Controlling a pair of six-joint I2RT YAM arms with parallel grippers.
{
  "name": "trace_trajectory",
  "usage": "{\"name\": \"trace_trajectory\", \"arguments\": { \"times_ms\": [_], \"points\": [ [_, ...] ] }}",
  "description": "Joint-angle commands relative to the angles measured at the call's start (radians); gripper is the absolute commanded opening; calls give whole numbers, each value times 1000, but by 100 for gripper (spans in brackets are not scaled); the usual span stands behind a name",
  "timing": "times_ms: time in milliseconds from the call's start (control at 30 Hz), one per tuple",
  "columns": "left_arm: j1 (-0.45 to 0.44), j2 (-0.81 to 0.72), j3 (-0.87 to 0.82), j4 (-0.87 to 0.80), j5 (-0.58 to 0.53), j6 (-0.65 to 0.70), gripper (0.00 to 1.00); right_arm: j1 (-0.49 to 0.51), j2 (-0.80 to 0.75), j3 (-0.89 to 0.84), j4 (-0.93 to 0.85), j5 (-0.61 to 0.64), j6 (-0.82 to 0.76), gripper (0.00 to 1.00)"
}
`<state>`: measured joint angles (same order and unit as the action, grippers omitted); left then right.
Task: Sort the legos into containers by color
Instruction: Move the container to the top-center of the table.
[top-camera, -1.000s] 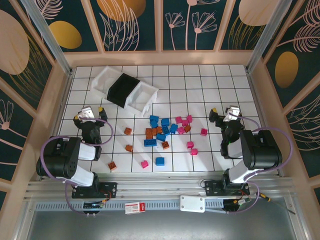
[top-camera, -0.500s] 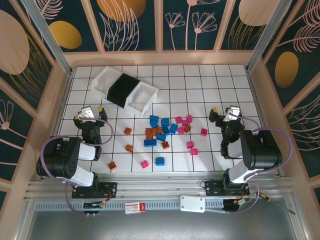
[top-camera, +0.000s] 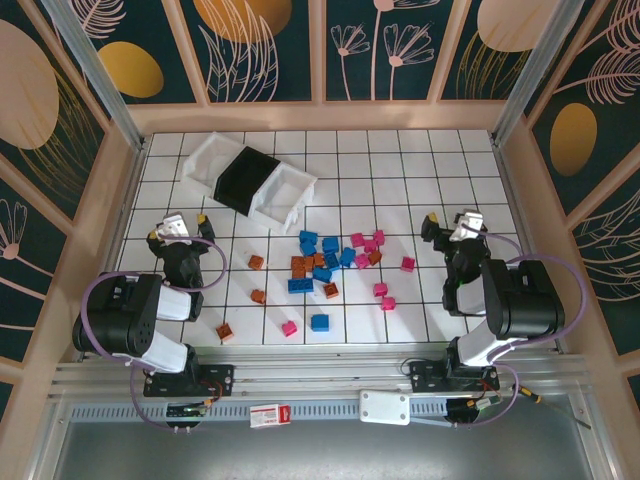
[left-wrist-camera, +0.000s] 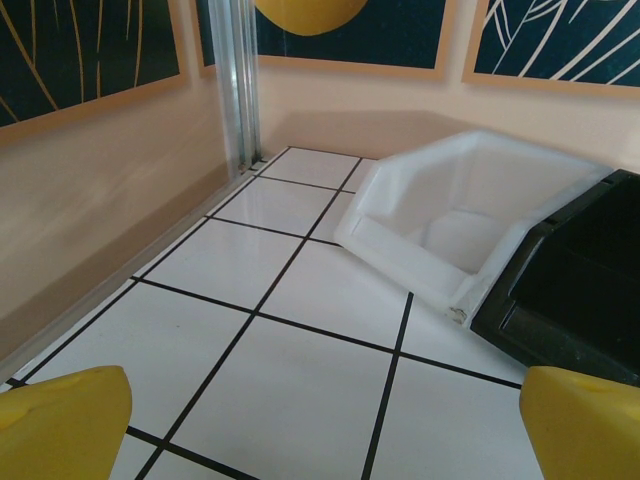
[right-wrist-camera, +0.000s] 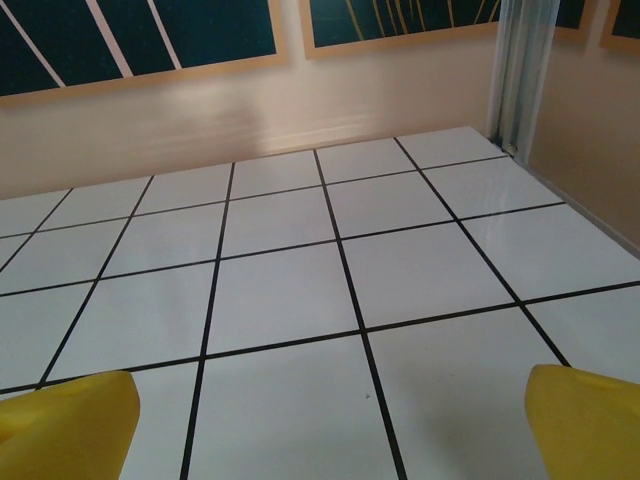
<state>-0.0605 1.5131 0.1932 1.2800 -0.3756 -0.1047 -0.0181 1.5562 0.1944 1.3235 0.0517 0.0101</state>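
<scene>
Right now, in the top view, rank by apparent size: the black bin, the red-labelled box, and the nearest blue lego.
Largest to smallest:
1. black bin
2. red-labelled box
3. blue lego
The box lies off the table, maybe at another height, so the last two are less sure.

Three containers (top-camera: 245, 182) sit touching in a row on the table (top-camera: 420, 160). The legos (top-camera: 322, 272) lie scattered before them, rightwards.
</scene>
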Motion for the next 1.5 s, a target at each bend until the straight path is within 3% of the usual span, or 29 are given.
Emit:
{"name": "trace_trajectory", "arguments": {
  "times_ms": [0,167,267,333,433,500,533,600,633,700,733,767,900,1067,1133,1333,1467],
  "points": [
    [-7,-6,16,44,-22,7,99,26,-76,48,-103,29,-16,99],
    [-7,-24,16,24,0,13,99,143,-141,246,-470,177,-69,99],
    [-7,-32,14,23,9,16,99,210,-143,326,-555,284,-18,99],
    [-8,-71,29,-30,-13,14,99,274,-125,369,-534,450,-4,99],
    [-8,-197,128,-291,-65,-9,99,361,-29,488,-521,813,98,99],
    [-9,-253,170,-353,-104,-97,99,392,5,601,-768,871,304,99],
    [-9,-284,186,-371,-117,-154,99,395,15,670,-945,816,429,99],
    [-8,-318,206,-393,-192,-340,99,373,39,754,-1087,584,498,99],
    [-9,-334,225,-451,-258,-489,99,368,54,764,-1088,489,521,91],
    [-7,-379,306,-727,-336,-791,99,392,65,756,-1047,435,590,88],
    [-7,-402,358,-892,-331,-895,99,411,69,758,-1020,377,587,89],
    [-7,-411,384,-933,-317,-925,99,432,81,779,-1026,332,580,89],
    [-7,-466,358,-814,-74,-811,99,524,190,925,-1124,147,631,89],
    [-8,-464,451,-966,119,-743,98,639,285,973,-1029,58,769,89],
    [-8,-460,462,-974,190,-718,90,667,336,1030,-1061,47,845,89],
    [-9,-476,442,-971,285,-718,85,708,444,1129,-1073,74,993,85],
    [-7,-476,436,-977,315,-720,86,713,543,1268,-1212,66,1048,75]
  ]
}}
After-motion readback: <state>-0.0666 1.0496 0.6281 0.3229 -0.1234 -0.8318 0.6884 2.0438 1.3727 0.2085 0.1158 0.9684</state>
